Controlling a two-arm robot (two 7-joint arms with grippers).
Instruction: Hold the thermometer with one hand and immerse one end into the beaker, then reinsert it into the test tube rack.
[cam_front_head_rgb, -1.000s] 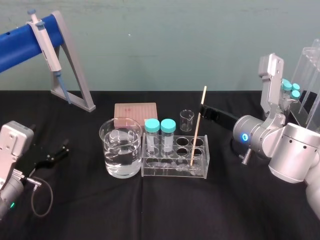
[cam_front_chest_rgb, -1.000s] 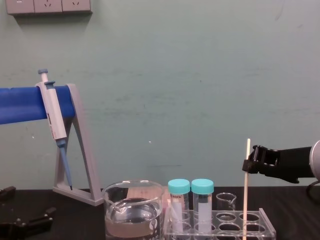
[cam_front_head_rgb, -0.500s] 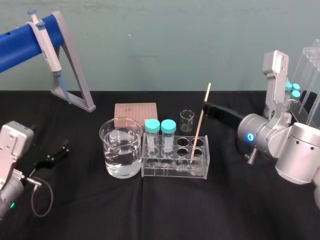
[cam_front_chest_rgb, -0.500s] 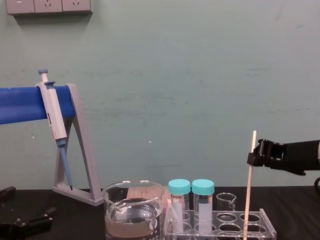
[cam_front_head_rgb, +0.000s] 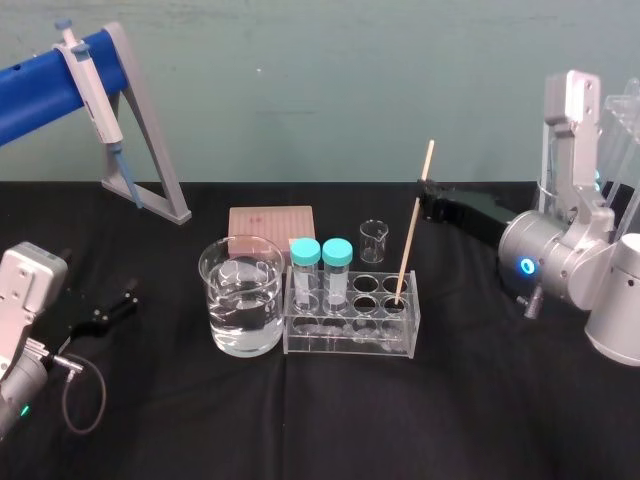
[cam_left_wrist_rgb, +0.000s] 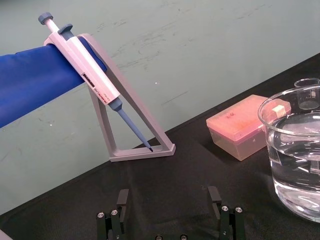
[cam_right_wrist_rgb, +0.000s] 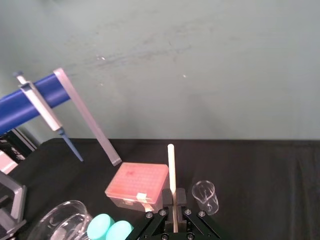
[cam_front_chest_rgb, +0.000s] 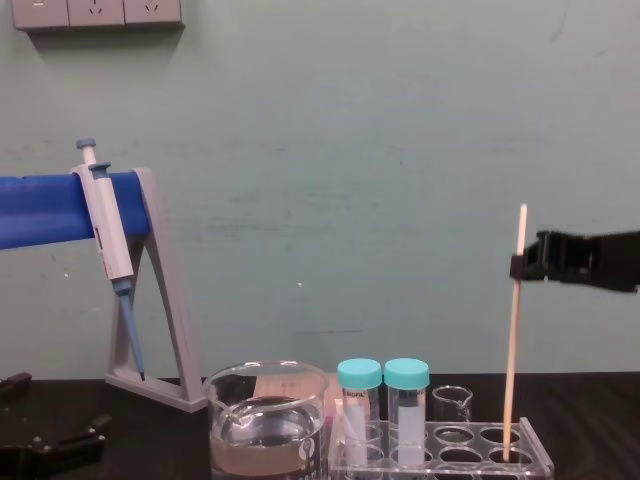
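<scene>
The thermometer (cam_front_head_rgb: 413, 225) is a thin cream rod, slightly tilted, with its lower end still in the right-end hole of the clear test tube rack (cam_front_head_rgb: 350, 338). My right gripper (cam_front_head_rgb: 426, 192) is shut on its upper part, which also shows in the chest view as thermometer (cam_front_chest_rgb: 514, 350) and gripper (cam_front_chest_rgb: 520, 266), and close up in the right wrist view (cam_right_wrist_rgb: 173, 199). The big beaker (cam_front_head_rgb: 241, 296), holding water, stands just left of the rack. My left gripper (cam_left_wrist_rgb: 168, 197) rests open on the table at the far left, holding nothing.
Two teal-capped tubes (cam_front_head_rgb: 320, 270) stand in the rack's left holes. A tiny beaker (cam_front_head_rgb: 373, 241) and a pink tip box (cam_front_head_rgb: 270, 222) sit behind it. A pipette (cam_front_head_rgb: 92, 90) hangs on the grey A-frame stand (cam_front_head_rgb: 150, 150) at the back left. A clear holder (cam_front_head_rgb: 620, 140) stands far right.
My right gripper has risen and moved right with the thermometer, lifting the rod higher in the rack. The left arm has not moved.
</scene>
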